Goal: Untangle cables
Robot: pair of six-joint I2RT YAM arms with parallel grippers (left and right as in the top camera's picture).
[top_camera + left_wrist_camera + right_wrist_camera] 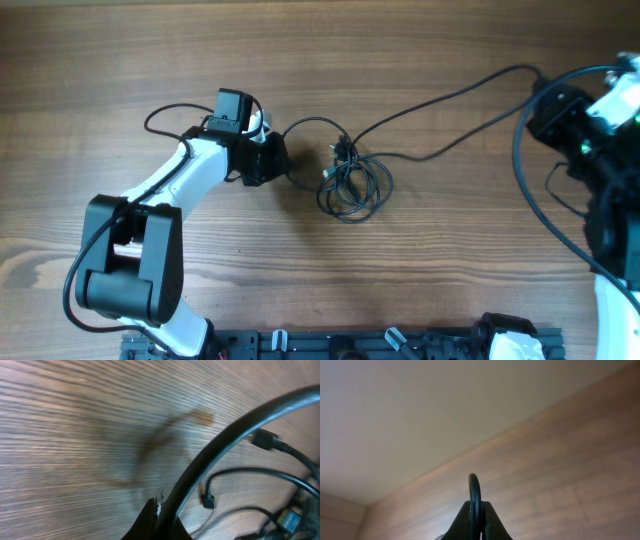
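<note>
The cables (352, 188) are thin black cords lying in loose tangled loops at the table's middle. One strand arcs left to my left gripper (277, 160), which is shut on it. In the left wrist view the jaws (162, 510) pinch that cord (225, 442), and two plugs (265, 440) (208, 501) lie beyond. A long strand (450, 100) runs up and right from the bundle to my right gripper (538, 92). In the right wrist view those jaws (475, 507) are shut on the cord (473, 482), held above the table.
The left arm's own black wire (165, 115) loops beside its wrist. Thicker black arm wires (530, 180) hang at the right. A black rail with clips (350, 345) runs along the front edge. The wooden table (420, 270) surrounds the bundle.
</note>
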